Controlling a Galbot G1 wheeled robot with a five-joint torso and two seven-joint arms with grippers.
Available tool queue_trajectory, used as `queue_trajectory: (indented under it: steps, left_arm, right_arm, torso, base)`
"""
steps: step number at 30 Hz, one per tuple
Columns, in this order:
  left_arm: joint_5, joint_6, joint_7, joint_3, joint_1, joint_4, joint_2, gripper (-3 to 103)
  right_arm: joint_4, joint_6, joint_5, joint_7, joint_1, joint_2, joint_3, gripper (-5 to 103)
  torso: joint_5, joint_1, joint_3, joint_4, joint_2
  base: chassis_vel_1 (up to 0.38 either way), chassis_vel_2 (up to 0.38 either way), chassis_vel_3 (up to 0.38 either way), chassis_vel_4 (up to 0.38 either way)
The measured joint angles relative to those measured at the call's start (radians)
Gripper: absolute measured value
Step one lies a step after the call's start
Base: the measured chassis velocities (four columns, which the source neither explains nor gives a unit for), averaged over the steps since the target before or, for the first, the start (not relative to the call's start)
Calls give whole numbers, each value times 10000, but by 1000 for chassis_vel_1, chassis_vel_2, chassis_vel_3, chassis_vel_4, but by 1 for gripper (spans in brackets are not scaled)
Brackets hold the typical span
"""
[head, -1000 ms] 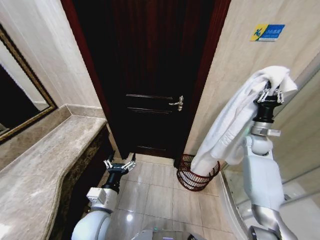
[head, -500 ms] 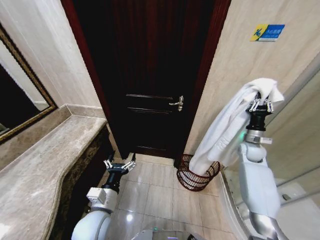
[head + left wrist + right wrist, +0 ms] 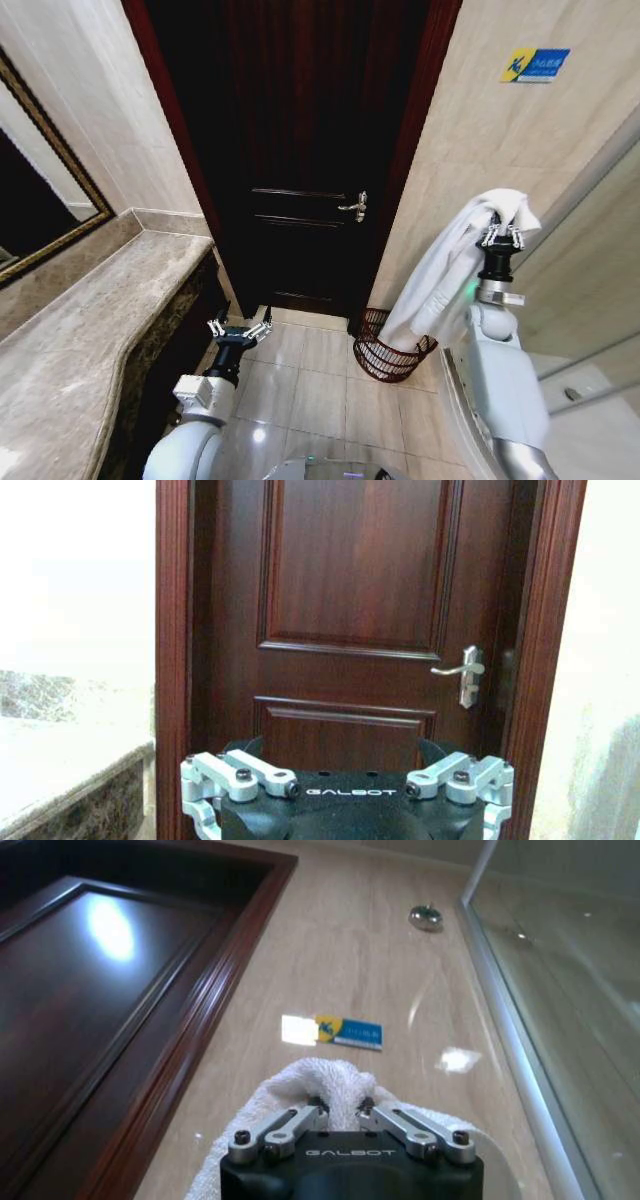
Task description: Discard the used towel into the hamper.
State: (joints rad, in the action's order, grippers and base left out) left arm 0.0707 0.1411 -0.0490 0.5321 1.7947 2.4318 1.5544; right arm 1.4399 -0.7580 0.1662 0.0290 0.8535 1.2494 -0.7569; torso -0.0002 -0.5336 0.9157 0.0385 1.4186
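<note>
Right gripper [image 3: 497, 236], at the frame's right, has its jaws clamped on the white terry towel [image 3: 440, 280], which drapes into the dark reddish-brown wire hamper [image 3: 385, 352] at lower centre. Left gripper [image 3: 239, 329] hangs lower left, jaws wide.

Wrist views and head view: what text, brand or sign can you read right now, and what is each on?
"GALBOT": on the left gripper's black body, left wrist view.
"GALBOT": on the right gripper's black body, right wrist view; it is shut on the towel.
Blue and yellow wall sign right of the door: its characters are too small to read in either view.
No text on the hamper.
</note>
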Motion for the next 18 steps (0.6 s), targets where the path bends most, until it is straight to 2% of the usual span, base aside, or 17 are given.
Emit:
queue_trajectory:
  steps: [13,18]
  left_arm:
    - [0,0,0,0,0,0,-1,100]
    - [0,0,0,0,0,0,0,100]
  right_arm:
    - [-1129,-636,-200,158,-21,69,68,11]
    - [-1452,-646,-250,200,-29,64,59,11]
  torso:
    - [1,0,0,0,0]
    - [1,0,0,0,1]
  base:
    - [0,0,0,0]
    - [0,0,0,0]
